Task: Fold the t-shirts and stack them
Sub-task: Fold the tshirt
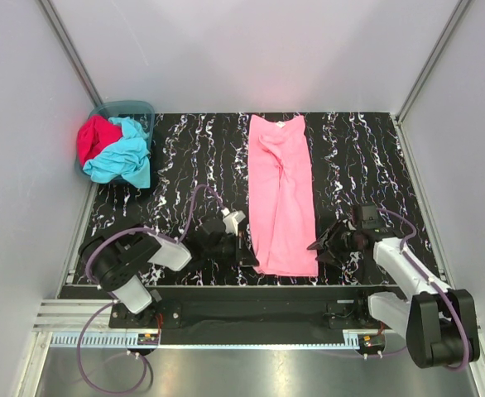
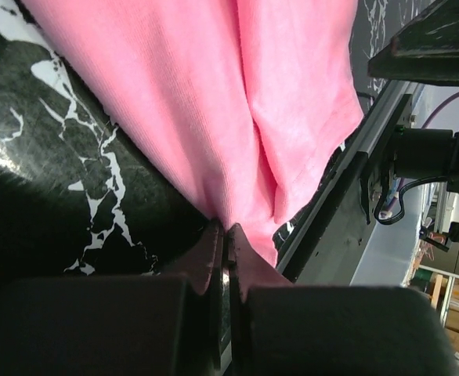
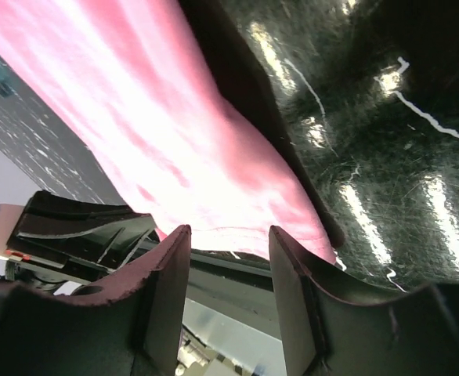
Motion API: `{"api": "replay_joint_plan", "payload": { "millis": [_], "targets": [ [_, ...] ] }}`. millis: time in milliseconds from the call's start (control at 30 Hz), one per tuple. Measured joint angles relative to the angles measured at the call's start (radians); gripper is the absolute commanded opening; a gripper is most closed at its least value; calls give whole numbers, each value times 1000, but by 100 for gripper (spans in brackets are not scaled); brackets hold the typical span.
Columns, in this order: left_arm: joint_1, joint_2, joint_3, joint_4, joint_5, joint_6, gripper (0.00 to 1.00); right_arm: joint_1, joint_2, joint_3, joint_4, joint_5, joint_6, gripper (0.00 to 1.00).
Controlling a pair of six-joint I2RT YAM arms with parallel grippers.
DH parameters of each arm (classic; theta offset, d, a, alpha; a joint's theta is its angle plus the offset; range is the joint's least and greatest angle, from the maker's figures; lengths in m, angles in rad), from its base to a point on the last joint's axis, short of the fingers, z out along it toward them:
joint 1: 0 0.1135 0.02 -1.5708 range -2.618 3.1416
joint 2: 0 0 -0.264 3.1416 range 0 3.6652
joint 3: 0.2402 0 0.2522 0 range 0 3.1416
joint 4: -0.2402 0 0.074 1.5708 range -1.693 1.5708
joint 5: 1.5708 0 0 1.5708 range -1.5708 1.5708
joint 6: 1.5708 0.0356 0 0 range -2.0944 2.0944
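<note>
The light pink t-shirt point(image 1: 281, 194) lies as a long narrow strip down the middle of the black marbled table point(image 1: 367, 157), neck at the far end. My left gripper point(image 1: 247, 253) is shut on its near left corner; in the left wrist view the cloth point(image 2: 214, 102) runs into the closed fingertips of the gripper point(image 2: 228, 232). My right gripper point(image 1: 319, 245) is open at the near right corner; in the right wrist view the pink hem point(image 3: 237, 219) lies just beyond the spread tips of the gripper point(image 3: 229, 239). The crimson t-shirt point(image 1: 95, 138) and the turquoise t-shirt point(image 1: 125, 157) are bunched in the basket.
The teal plastic basket point(image 1: 125, 106) stands at the far left corner of the table. Grey walls close in the left, right and far sides. A metal rail point(image 1: 251, 318) with the arm bases runs along the near edge.
</note>
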Motion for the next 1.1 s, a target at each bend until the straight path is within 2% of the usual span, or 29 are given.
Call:
{"api": "replay_joint_plan", "payload": {
  "millis": [400, 1100],
  "targets": [
    [-4, -158, -13, -166, -43, 15, 0, 0, -51, 9, -42, 11, -3, 51],
    [-8, -207, 234, -391, -137, 66, 0, 0, -145, -57, -47, 10, -10, 52]
  ]
}}
